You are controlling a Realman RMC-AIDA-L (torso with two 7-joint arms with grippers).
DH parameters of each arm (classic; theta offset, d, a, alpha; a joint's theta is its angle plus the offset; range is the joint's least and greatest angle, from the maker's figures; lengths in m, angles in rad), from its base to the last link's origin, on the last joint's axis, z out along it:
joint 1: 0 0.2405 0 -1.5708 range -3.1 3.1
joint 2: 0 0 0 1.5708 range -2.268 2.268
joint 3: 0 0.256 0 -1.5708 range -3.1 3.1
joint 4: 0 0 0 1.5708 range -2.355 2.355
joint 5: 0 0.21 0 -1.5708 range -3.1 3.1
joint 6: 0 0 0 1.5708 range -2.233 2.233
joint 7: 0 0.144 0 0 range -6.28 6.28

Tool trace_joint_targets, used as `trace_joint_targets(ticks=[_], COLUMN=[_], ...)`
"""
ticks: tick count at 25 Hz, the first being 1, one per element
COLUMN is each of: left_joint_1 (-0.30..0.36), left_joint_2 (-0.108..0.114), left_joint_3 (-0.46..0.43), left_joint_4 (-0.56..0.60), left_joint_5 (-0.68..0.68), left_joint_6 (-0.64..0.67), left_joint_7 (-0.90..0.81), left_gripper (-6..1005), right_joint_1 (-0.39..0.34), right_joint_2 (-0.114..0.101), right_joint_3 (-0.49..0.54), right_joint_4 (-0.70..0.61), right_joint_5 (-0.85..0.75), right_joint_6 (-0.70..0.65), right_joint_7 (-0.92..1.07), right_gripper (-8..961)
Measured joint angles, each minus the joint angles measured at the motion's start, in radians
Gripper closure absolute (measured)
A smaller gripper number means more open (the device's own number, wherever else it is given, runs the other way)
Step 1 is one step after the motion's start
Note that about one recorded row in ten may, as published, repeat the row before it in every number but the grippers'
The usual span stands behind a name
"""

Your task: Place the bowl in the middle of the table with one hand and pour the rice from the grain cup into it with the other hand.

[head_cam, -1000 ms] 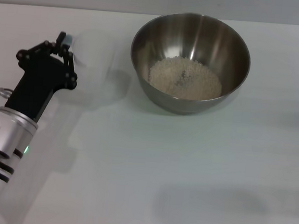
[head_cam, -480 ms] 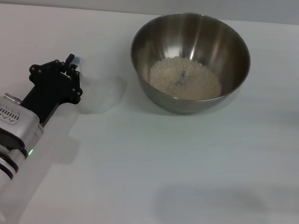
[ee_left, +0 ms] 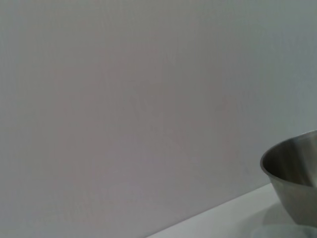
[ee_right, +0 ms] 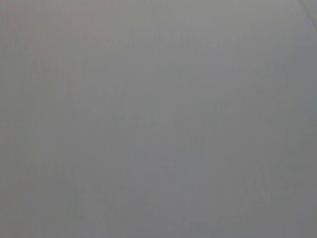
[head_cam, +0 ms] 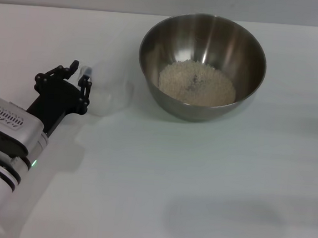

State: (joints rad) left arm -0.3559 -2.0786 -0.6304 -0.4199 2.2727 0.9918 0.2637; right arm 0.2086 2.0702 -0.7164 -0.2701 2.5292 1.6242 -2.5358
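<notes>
The steel bowl stands on the white table at the back, just right of centre, and holds a heap of pale rice. The clear grain cup stands upright and empty on the table to the bowl's left. My left gripper is at the cup's handle on its left side, with the fingers just starting to open. The bowl's side also shows in the left wrist view. The right gripper is out of view.
The left arm lies along the front left of the table. A grey wall runs behind the table's far edge. The right wrist view shows only a plain grey surface.
My left gripper has come down and toward me with the cup, set it on the table left of the bowl, and its fingers are just starting to open off the handle.
</notes>
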Motion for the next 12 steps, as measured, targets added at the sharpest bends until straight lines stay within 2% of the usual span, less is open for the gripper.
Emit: trace_joint_targets(ticks=[7, 12], left_joint_1=[0.036, 0.068], left_joint_2=[0.002, 0.005], left_joint_3=[0.022, 0.047], left_joint_4=[-0.001, 0.002], left_joint_5=[0.002, 0.002], left_joint_6=[0.005, 0.019], left_joint_7=[0.007, 0.010], left_gripper=[758, 583], right_joint_1=[0.000, -0.001], right_joint_2=[-0.002, -0.002], right_joint_3=[0.001, 0.002], right_joint_4=[-0.004, -0.007], right_joint_5=[0.000, 0.000], right_joint_6=[0.000, 0.000], right_joint_7=[0.000, 0.000], right_gripper=[267, 268])
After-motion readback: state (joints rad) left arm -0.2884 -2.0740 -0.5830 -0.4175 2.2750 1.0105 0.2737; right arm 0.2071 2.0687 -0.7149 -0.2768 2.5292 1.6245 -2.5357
